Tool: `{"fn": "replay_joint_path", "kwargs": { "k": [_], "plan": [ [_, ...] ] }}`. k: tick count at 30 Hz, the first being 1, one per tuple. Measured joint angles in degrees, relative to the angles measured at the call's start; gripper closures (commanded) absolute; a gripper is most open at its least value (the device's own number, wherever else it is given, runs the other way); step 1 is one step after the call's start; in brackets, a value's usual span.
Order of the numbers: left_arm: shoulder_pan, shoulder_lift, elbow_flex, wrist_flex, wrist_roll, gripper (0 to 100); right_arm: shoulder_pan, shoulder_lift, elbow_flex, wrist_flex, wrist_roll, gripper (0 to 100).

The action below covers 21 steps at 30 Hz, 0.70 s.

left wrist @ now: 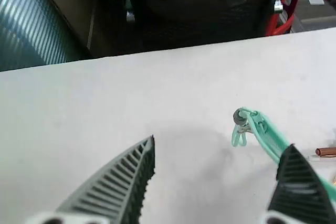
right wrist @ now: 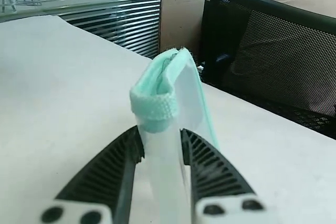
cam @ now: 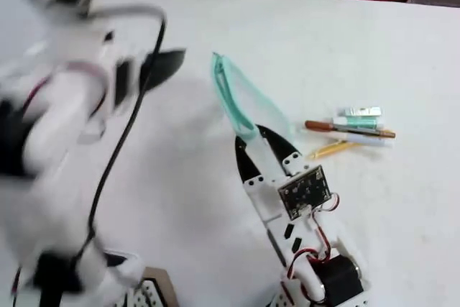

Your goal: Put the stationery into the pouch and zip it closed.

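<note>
Right gripper [right wrist: 160,135] jaws are clamped on the end of the limp, light mint-green translucent pouch [right wrist: 164,90], left gripper [left wrist: 220,144] jaws are apart, and the pouch's small zipper pull [left wrist: 240,119] is judged the spot to pinch.

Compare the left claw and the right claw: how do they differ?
The left claw is open and empty; the right claw is shut on the pouch. The left claw is apart from the pouch, near its zipper pull; the right claw grips the opposite end. Both are dark and ribbed.
</note>
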Motion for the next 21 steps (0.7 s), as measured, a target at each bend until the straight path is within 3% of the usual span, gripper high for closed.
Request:
{"fn": "replay_joint_path", "kwargs": {
  "k": [5,9,13,21],
  "plan": [
    [-0.09,-18.64,16.35,-3.52,-3.34,65,0.09,0.00,1.23,-1.85,0.00,98.1],
    [-0.53,-27.52,36.66,-10.46,-3.60,65,0.09,0.00,1.41,-2.11,0.00,98.1],
    [-2.99,-36.92,59.60,-21.71,-2.90,65,0.09,0.00,1.41,-2.11,0.00,98.1],
    [-3.96,-57.41,96.53,-45.45,5.19,65,0.18,0.00,1.85,-6.77,1.41,98.1]
  ]
}}
